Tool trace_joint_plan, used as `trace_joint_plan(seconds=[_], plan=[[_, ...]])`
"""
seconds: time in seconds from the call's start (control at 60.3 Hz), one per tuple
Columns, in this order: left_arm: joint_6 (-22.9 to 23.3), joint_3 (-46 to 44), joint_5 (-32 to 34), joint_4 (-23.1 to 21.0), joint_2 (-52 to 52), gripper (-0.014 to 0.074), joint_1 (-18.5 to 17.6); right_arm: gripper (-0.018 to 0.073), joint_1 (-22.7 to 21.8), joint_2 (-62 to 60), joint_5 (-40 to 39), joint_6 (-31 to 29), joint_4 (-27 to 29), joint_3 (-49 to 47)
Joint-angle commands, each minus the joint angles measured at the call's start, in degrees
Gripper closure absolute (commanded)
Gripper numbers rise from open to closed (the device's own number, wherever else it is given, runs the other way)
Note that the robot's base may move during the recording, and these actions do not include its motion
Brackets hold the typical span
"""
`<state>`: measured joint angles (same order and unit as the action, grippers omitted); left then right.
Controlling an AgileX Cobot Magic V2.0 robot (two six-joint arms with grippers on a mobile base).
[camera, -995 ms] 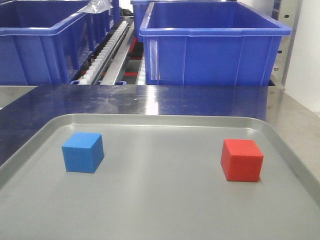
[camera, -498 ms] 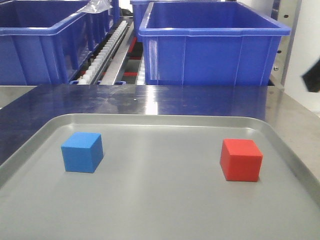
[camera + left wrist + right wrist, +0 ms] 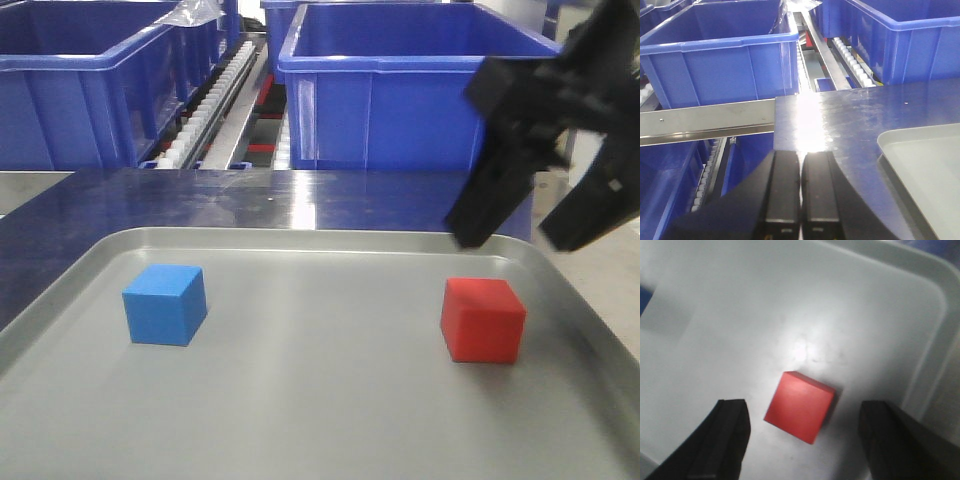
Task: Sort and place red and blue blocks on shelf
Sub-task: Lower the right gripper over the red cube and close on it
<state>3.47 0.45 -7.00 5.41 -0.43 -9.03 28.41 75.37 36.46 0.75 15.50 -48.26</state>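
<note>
A red block [image 3: 483,320] rests on the right side of the grey tray [image 3: 320,420], and a blue block [image 3: 165,305] on its left side. My right gripper [image 3: 510,238] hangs open just above and behind the red block. In the right wrist view the red block [image 3: 800,412] lies on the tray between the spread fingers [image 3: 727,435], touching neither. My left gripper [image 3: 801,155] is shut on nothing, low over the dark steel surface. The shelf shows its brushed front rail [image 3: 707,120] and white roller tracks [image 3: 850,60].
Large blue bins [image 3: 425,90] stand on the shelf behind the tray, another [image 3: 90,85] at the left, with a roller track [image 3: 215,100] between them. The tray's raised rim [image 3: 935,340] runs close to the red block's right. A tray corner [image 3: 920,165] lies right of my left gripper.
My right gripper has come into the front view from the right edge and now hangs open over the red block. Both blocks have stayed where they were.
</note>
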Motion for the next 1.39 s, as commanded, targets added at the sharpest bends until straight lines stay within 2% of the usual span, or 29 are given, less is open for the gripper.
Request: trace_joint_plan(seconds=[0.0,1.161,1.277,1.377], plan=[[-0.05,2.52,4.74,-0.04,-0.97,0.0472,0.04,-0.0012,1.17,0.42,-1.7,0.01,0.71,-2.34],[-0.05,2.52,4.74,-0.04,-0.97,0.0473,0.04,-0.0011,1.88,8.28,-4.69,0.27,0.76,-2.45],[-0.05,2.52,4.74,-0.04,-0.97,0.0473,0.04,0.002,1.88,8.29,-4.69,0.27,0.76,-2.45],[-0.05,2.52,4.74,-0.04,-0.97,0.0473,0.04,0.0083,1.88,8.29,-4.82,0.27,0.76,-2.45]])
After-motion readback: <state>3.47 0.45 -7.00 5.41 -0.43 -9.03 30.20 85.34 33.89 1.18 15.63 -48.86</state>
